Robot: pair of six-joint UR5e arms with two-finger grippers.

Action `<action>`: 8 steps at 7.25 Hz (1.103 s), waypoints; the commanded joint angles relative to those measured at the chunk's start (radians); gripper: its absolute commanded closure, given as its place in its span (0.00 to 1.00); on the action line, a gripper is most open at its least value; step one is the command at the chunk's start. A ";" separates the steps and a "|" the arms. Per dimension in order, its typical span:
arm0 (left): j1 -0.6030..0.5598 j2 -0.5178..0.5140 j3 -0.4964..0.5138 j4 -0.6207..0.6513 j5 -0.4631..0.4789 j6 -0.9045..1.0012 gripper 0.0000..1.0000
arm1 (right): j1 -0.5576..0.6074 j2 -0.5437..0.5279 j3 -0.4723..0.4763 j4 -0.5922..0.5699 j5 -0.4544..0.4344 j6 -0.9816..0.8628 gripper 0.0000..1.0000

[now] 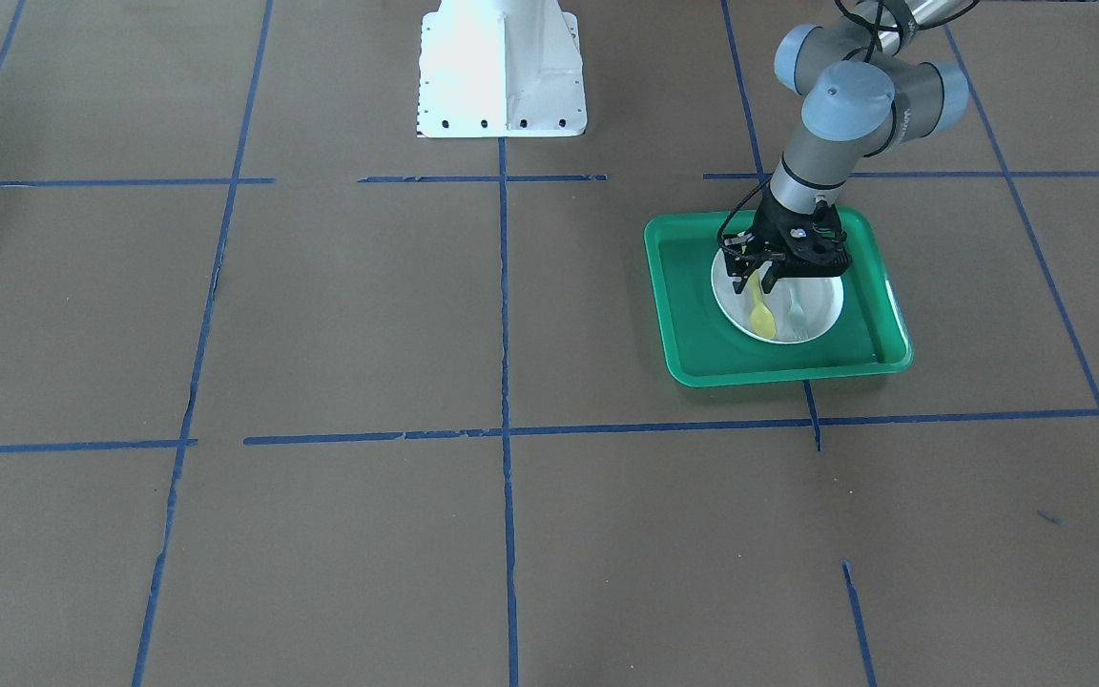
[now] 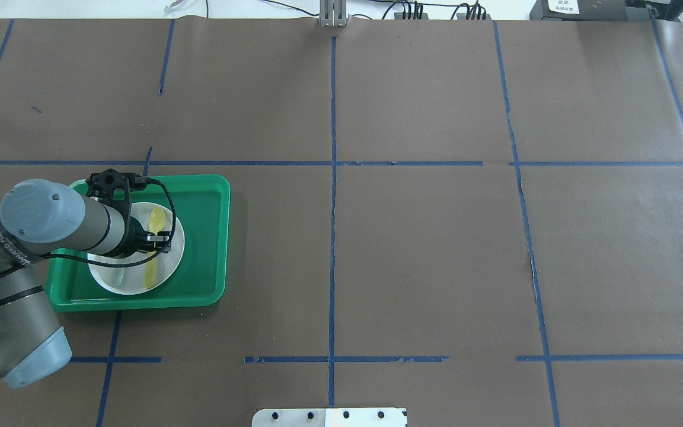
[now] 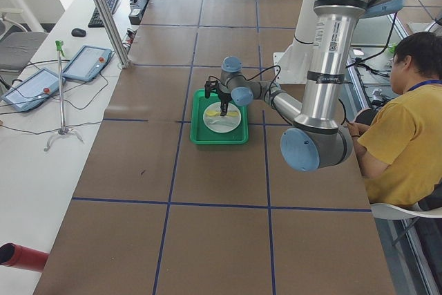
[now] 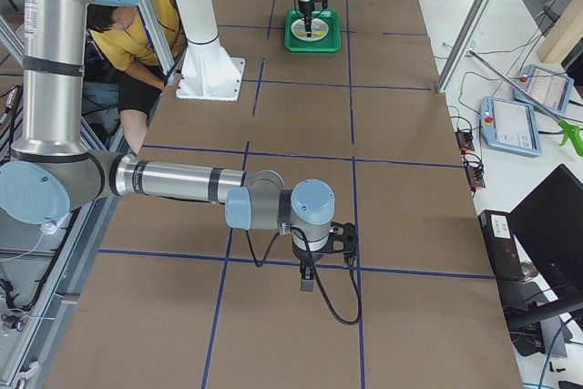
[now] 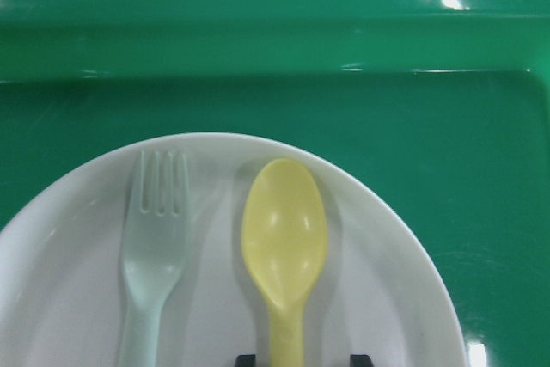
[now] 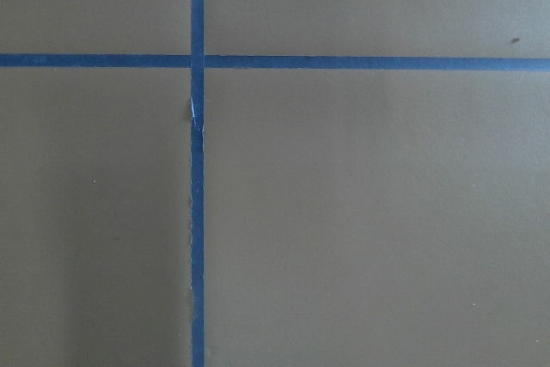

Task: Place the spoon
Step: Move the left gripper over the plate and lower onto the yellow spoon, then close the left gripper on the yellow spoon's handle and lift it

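The pale-yellow spoon (image 5: 284, 238) lies flat on the white plate (image 5: 69, 298), bowl towards the tray's rim, beside a pale grey-green fork (image 5: 155, 247). The plate sits in a green tray (image 1: 693, 324). My left gripper (image 1: 757, 277) hangs low over the plate with its two fingers either side of the spoon's handle and a gap on each side, so it is open. The spoon (image 2: 156, 220) and left gripper (image 2: 158, 242) also show in the overhead view. My right gripper (image 4: 307, 280) shows only in the exterior right view, far from the tray; I cannot tell its state.
The tray (image 2: 205, 237) sits on brown paper with blue tape lines, on my left side. The white robot base (image 1: 502, 72) stands at the table's edge. A person in a yellow shirt (image 3: 404, 122) sits beside the table.
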 commanded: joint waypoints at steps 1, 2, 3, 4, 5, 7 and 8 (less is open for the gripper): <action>0.000 0.001 0.007 0.000 0.000 0.005 0.71 | 0.000 0.000 0.000 0.001 0.000 0.000 0.00; -0.001 0.000 0.005 0.002 -0.002 0.006 0.95 | 0.000 0.000 0.000 -0.001 0.000 0.000 0.00; -0.003 0.000 0.005 0.002 -0.003 0.006 1.00 | 0.000 0.000 0.000 -0.001 0.000 0.000 0.00; -0.008 0.007 -0.010 0.002 -0.003 0.009 1.00 | 0.000 0.000 0.000 -0.001 0.000 0.000 0.00; -0.021 0.017 -0.052 0.011 -0.008 0.013 1.00 | 0.000 0.000 0.000 0.001 0.000 0.000 0.00; -0.041 -0.097 -0.113 0.228 -0.005 0.010 1.00 | 0.000 0.000 0.000 -0.001 0.000 0.000 0.00; -0.026 -0.153 -0.072 0.233 -0.005 -0.006 1.00 | 0.000 0.000 0.000 -0.001 0.000 0.000 0.00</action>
